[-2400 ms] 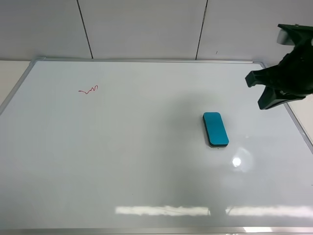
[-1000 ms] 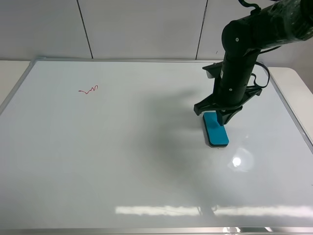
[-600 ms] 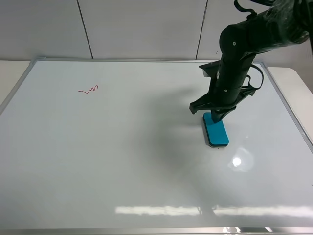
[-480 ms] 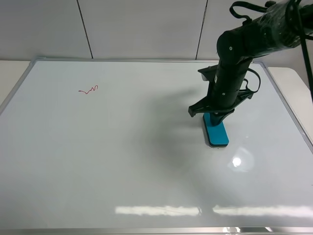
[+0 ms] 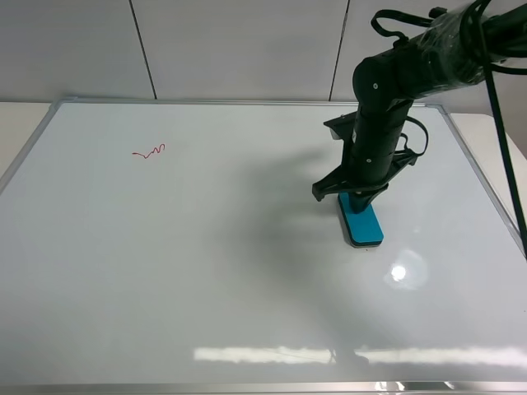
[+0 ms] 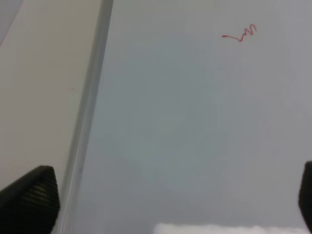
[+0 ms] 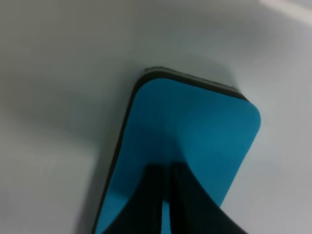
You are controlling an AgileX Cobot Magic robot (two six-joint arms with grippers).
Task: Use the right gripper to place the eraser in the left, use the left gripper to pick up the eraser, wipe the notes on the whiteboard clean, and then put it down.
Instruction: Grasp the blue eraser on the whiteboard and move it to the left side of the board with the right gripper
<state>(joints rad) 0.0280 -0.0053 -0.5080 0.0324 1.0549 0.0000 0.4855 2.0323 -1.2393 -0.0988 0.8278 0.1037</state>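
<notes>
The teal-blue eraser lies flat on the whiteboard, right of centre. My right gripper stands on the eraser's far end, pointing straight down. In the right wrist view the eraser takes up the centre and lower middle of the frame. The gripper has its jaws almost together over the eraser's top face, with only a thin slit between them. The red notes sit at the board's far left. The left gripper is not in the exterior high view. In its wrist view the left gripper is open wide and empty, with the notes ahead of it.
The board's silver frame runs along the left, with beige table beyond it. A grey panelled wall stands behind the board. Black cables hang from the right arm at the board's right edge.
The right arm came in from the far right and lowered onto the eraser's far end, then drifted slightly left. The eraser has barely moved. The notes are unchanged.
</notes>
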